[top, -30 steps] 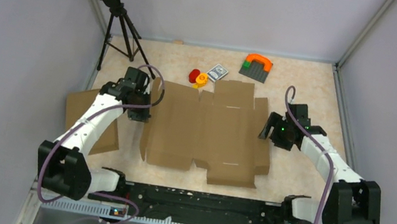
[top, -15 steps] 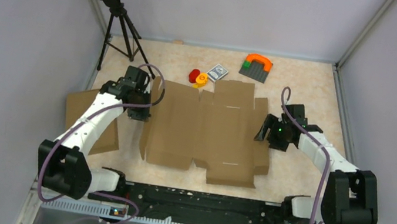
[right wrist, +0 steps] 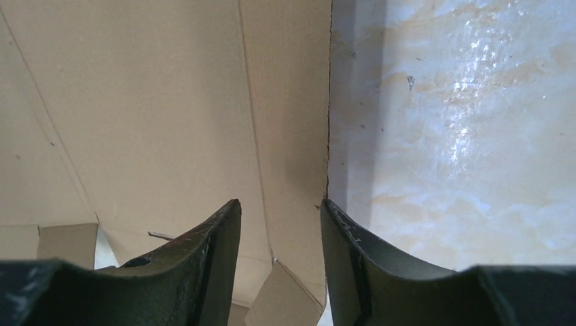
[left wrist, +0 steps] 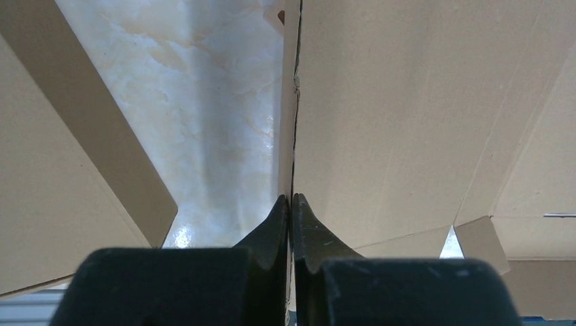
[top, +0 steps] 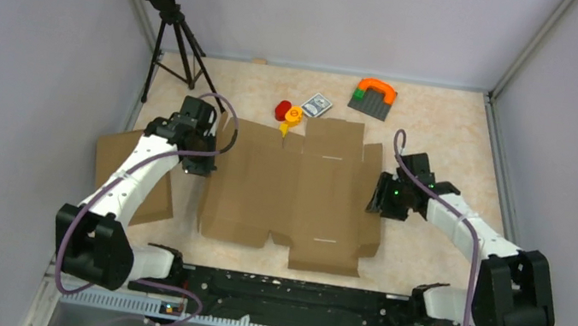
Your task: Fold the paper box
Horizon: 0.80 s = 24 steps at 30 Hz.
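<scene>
A flat unfolded brown cardboard box blank [top: 299, 186] lies in the middle of the table. My left gripper [top: 203, 166] is shut on the blank's left edge; in the left wrist view the fingers [left wrist: 291, 204] pinch the thin upturned edge of the cardboard [left wrist: 421, 109]. My right gripper [top: 377, 200] is open at the blank's right edge; in the right wrist view its gripper [right wrist: 280, 204] has the jaws apart over the right flap [right wrist: 170, 102], with the edge beside the right finger [right wrist: 339, 231].
A second piece of cardboard [top: 128, 178] lies at the left under my left arm. A red and yellow toy [top: 288, 113], a small card box [top: 317, 104] and a grey plate with an orange arch [top: 374, 96] sit at the back. A tripod [top: 175, 33] stands back left.
My right gripper has moved left onto the blank's right edge. The whole blank has shifted a little to the left and toward me. My left gripper has kept its hold.
</scene>
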Each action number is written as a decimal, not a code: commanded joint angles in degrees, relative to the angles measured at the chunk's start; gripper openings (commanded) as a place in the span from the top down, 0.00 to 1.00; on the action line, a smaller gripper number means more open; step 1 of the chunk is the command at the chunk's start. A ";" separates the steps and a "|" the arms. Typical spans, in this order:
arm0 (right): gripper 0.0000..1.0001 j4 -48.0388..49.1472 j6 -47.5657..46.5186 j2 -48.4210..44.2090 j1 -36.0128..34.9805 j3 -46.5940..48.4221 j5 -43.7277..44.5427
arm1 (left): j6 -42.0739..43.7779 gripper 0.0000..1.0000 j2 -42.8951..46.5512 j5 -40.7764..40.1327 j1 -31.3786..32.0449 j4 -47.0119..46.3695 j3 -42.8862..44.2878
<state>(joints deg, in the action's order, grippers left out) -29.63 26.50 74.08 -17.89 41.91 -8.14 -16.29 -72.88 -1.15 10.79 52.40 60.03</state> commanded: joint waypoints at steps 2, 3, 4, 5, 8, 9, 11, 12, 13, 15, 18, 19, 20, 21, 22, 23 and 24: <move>0.51 -1.23 0.48 -3.70 -1.47 2.87 1.49 | -0.19 0.97 1.42 0.68 0.17 0.50 0.61; 0.43 -1.68 0.79 -3.96 -1.49 2.95 2.77 | -0.19 0.97 1.49 -1.37 0.12 0.84 0.76; 0.34 -2.41 1.07 -3.92 -1.44 3.14 6.21 | -0.35 0.96 1.37 -3.27 0.11 1.16 0.87; 0.27 -3.29 1.22 -3.62 -1.23 3.43 9.08 | -0.58 0.96 1.36 -5.24 0.11 1.48 0.99; 0.19 -3.47 1.51 -2.73 1.05 3.10 10.12 | -1.80 0.97 1.81 -9.52 0.11 1.88 1.02; 0.18 -2.50 1.57 -2.76 2.16 2.42 8.84 | -1.99 0.98 2.08 -10.32 0.11 1.58 0.79; 0.16 -0.47 1.80 -2.74 4.12 1.04 5.41 | -2.33 1.00 2.12 -11.99 -0.04 1.48 0.70; 0.17 0.62 1.77 -2.65 4.70 0.39 3.37 | -2.60 1.00 1.97 -12.96 -0.20 1.61 0.70; 0.17 2.12 1.49 -2.49 4.82 -0.16 0.69 | -2.87 1.00 1.86 -14.06 -0.36 1.77 0.63; 0.19 4.67 1.46 -1.65 4.90 -1.16 -4.37 | -3.39 0.99 1.55 -16.08 -0.57 1.97 0.53; 0.22 8.83 1.11 0.08 4.83 -2.14 -10.94 | -3.44 0.95 1.43 -16.23 -0.59 1.86 0.36; 0.23 9.60 1.16 0.70 4.83 -2.13 -11.90 | -3.42 0.93 1.36 -15.92 -0.59 1.85 0.35; 0.23 9.95 1.12 1.42 4.78 -2.01 -12.04 | -3.40 0.93 1.35 -15.89 -0.59 1.75 0.42; 0.24 9.93 1.18 2.55 4.82 -1.68 -11.74 | -3.33 0.93 1.31 -15.65 -0.59 1.74 0.48; 0.25 9.88 0.91 3.43 4.83 -1.14 -11.38 | -3.24 0.92 1.37 -15.41 -0.59 1.75 0.60; 0.26 10.08 0.82 4.07 4.82 -0.86 -11.36 | -3.10 0.91 1.42 -14.98 -0.59 1.76 0.69; 0.27 10.47 0.83 4.77 4.83 -0.67 -11.59 | -2.94 0.90 1.57 -14.45 -0.59 1.71 0.78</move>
<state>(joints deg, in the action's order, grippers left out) -23.14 27.62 76.90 -13.06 40.05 -16.69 -18.79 -72.58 -14.70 10.55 54.43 60.01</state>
